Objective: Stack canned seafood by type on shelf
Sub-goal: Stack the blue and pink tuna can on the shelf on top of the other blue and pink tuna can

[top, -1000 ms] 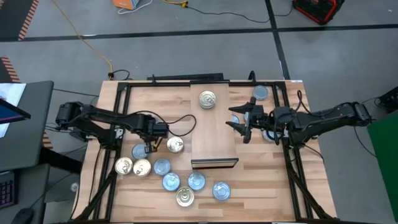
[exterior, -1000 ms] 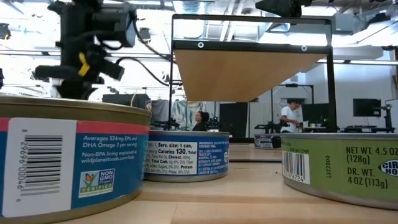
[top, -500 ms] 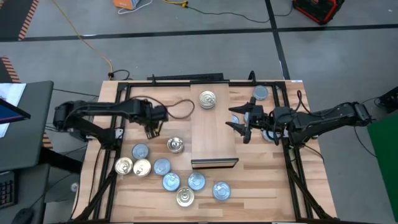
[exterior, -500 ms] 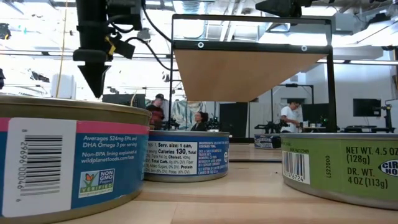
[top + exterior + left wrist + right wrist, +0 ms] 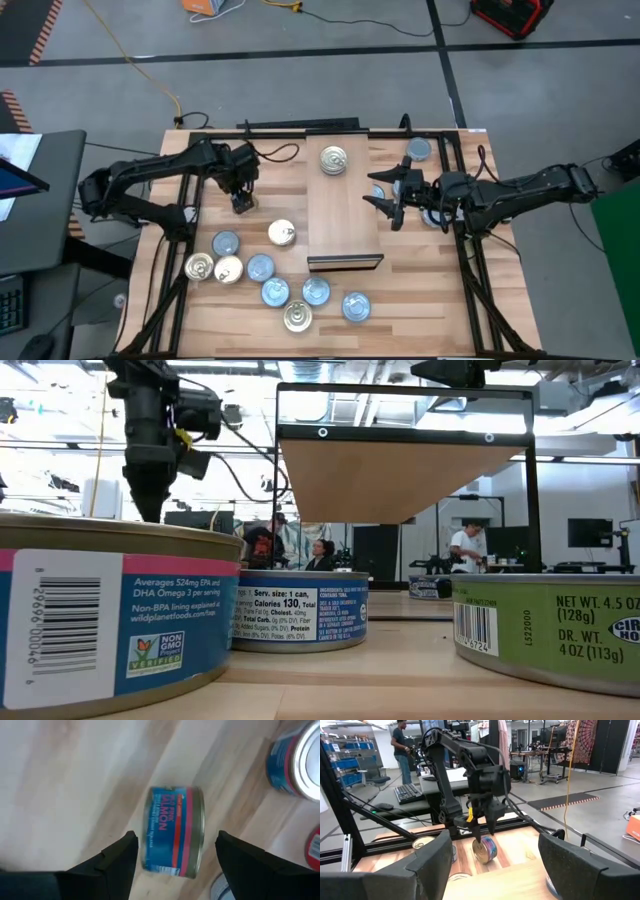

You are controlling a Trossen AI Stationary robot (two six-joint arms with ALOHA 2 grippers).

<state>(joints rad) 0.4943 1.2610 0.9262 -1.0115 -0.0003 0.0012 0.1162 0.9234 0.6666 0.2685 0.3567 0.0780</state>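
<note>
My left gripper [image 5: 241,200] points down over the table's far left, open. Its fingers [image 5: 120,855] stand on either side of a blue-labelled salmon tin [image 5: 175,832] without touching it. That tin [image 5: 485,850] stands on its rim on the tabletop, its flat ends toward the fingers. Several more tins, some blue-topped [image 5: 225,243] and some silver-topped [image 5: 282,233], lie flat in a loose group at the near left. One silver-topped tin [image 5: 334,159] sits at the far end of the raised light-wood shelf [image 5: 343,215]. My right gripper [image 5: 385,197] waits open and level at the shelf's right edge.
More tins [image 5: 420,150] lie by the right arm at the far right. Black frame rails [image 5: 190,200] run along both table sides. In the low view big tins [image 5: 110,620] [image 5: 550,625] fill the foreground under the shelf [image 5: 400,480]. People move in the room behind.
My left gripper has swung away from the group of tins toward the table's far edge, rising a little and rolling at the wrist. It now stands over the tin on its rim. The flat-lying tins have kept their places.
</note>
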